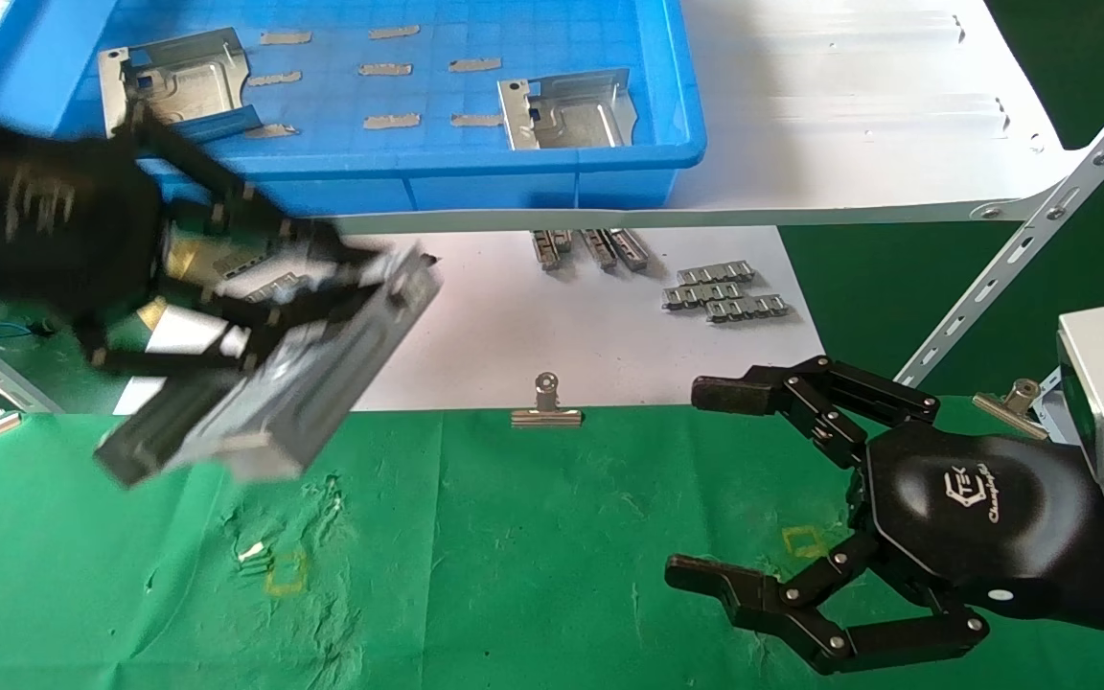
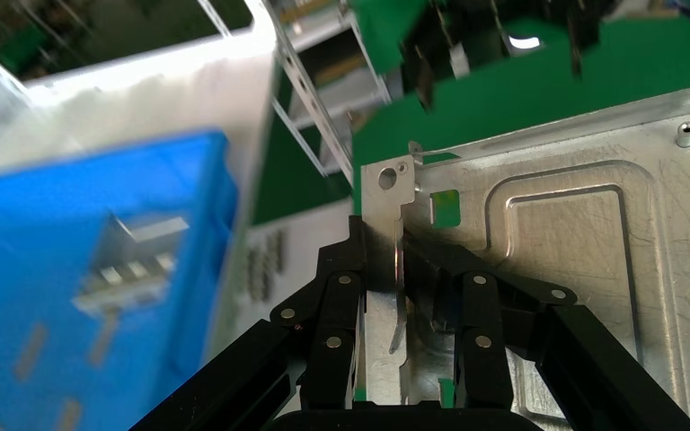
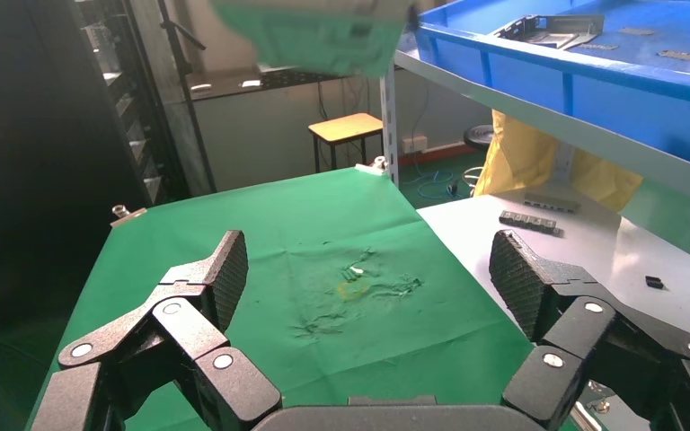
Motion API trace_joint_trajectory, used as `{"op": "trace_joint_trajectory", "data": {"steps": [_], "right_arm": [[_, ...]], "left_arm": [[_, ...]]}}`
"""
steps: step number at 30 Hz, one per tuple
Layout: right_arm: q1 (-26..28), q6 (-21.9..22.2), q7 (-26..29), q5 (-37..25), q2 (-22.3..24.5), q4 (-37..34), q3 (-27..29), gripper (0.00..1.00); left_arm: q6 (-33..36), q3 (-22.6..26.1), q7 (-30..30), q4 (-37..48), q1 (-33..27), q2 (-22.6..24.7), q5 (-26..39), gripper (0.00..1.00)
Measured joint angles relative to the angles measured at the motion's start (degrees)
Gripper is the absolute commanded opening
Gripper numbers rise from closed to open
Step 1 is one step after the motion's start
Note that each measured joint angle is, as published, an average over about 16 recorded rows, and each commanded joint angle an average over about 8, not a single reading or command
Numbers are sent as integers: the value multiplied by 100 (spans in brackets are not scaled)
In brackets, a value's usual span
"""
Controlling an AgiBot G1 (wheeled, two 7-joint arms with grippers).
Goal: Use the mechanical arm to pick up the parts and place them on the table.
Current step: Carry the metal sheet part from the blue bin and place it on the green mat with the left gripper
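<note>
My left gripper is shut on a silver stamped part and holds it tilted in the air over the left end of the green table. In the left wrist view its black fingers clamp the bent-up wall of that part. Two more parts lie in the blue bin: one at the left and one at the right. My right gripper hovers open over the green table on the right, with nothing between its pads.
The blue bin sits on a white shelf board. Below it lies a white sheet with small ridged grey strips. Binder clips pin the cloth's far edge. A slanted metal shelf strut stands at the right.
</note>
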Motion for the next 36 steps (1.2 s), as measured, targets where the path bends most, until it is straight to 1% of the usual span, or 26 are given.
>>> {"op": "trace_joint_trajectory", "data": {"steps": [4, 8, 16, 20, 26, 30, 36], "right_arm": [[0, 0, 0, 0, 0, 0, 0, 100], [0, 0, 0, 0, 0, 0, 0, 100], [0, 0, 0, 0, 0, 0, 0, 100], [0, 0, 0, 0, 0, 0, 0, 100], [0, 0, 0, 0, 0, 0, 0, 100], [0, 0, 0, 0, 0, 0, 0, 100], [0, 0, 0, 0, 0, 0, 0, 100]], "left_arm": [[-66, 277, -206, -249, 89, -275, -16, 0], [-150, 503, -383, -331, 199, -438, 112, 0], [-524, 892, -562, -406, 455, -545, 745, 0], [-946, 1049, -427, -581, 678, -551, 1177, 0], [-1785, 1225, -149, -975, 1140, -562, 1740, 0], [-2333, 1284, 71, -1280, 1502, -607, 1933, 0], [-2979, 1334, 236, -1637, 2025, -729, 2001, 0]]}}
